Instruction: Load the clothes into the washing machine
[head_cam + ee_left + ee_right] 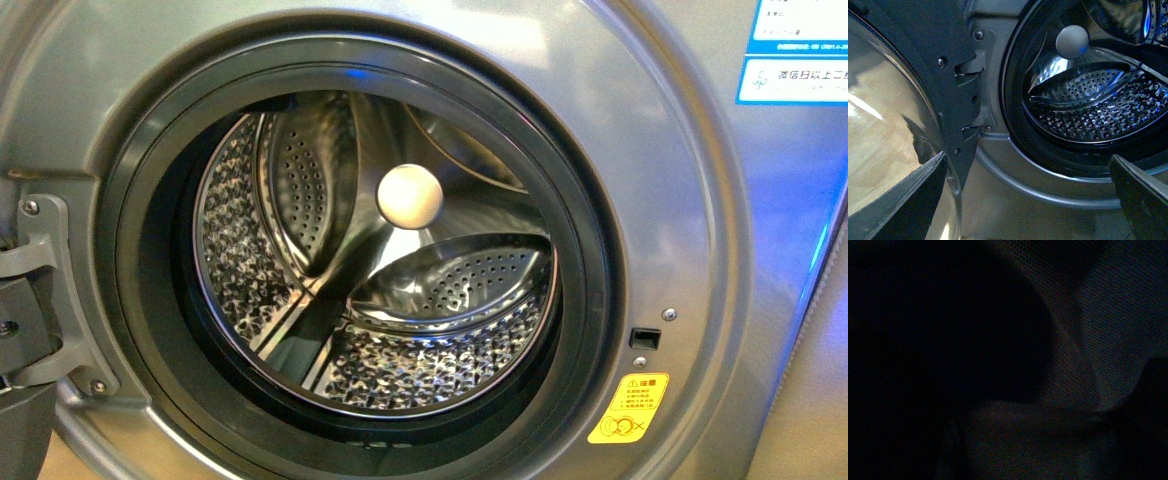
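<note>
Front of the washing machine (705, 200): the blue label (795, 82) up top has Chinese print, starts with 微信 I think. The white label (800, 25) above it is too tiny to read. The yellow sticker (628, 408) lower down shows a warning triangle, text unreadable.

Left gripper (1028, 155), two dark wedge-shaped fingers (908, 205), apparently matte black
</note>
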